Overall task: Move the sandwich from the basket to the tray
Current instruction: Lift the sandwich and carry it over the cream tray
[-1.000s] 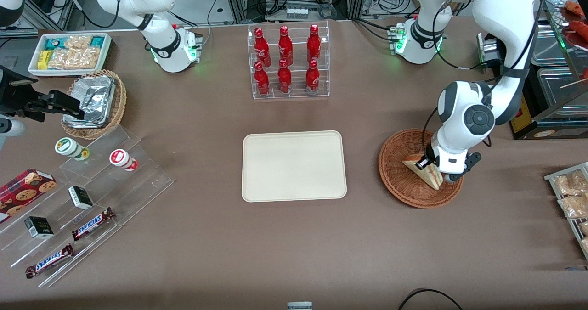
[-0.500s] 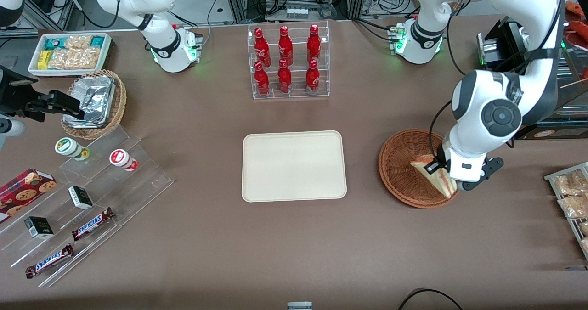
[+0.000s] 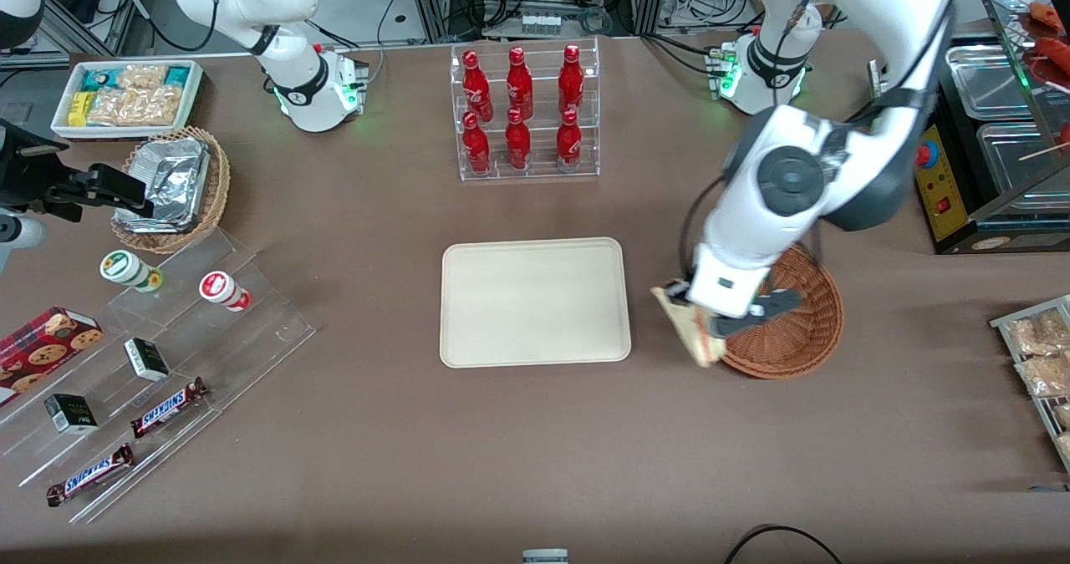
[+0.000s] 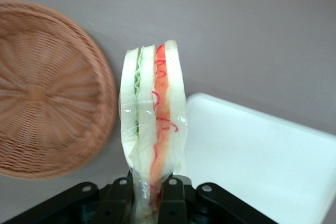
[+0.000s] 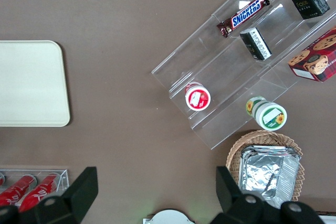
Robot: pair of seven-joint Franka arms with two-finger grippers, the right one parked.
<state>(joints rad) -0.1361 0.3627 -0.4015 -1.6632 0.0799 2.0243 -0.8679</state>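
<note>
1. Step in hand, as I judge it: the carry. The sandwich (image 3: 690,327) is lifted clear of the basket (image 3: 802,330) and sits right of centre in the front view, over bare table in the gap between basket rim and tray (image 3: 535,302).
2. The gripper (image 3: 706,317) is clamped on the sandwich: in the wrist view the black fingers (image 4: 124,198) pinch the base of the wedge (image 4: 152,135), which stands on edge with its red-orange and green filling layers facing the camera (wrap looks a bit crinkled).
3. The wrist view also shows the basket (image 4: 47,87) with nothing in it and a corner of the tray (image 4: 262,166) just beside the sandwich, so the tray edge is near.
4. The tray is bare and centred in the front view; nothing is on it.
5. Next move, my guess: carry on sideways toward the parked arm's end until the wedge is over the tray's middle, lower it close to the surface, then spread the fingers.
6. Watch-out (judgement only): held on edge like this, the wedge may tip over on release, so it should go down low before letting go.
</note>
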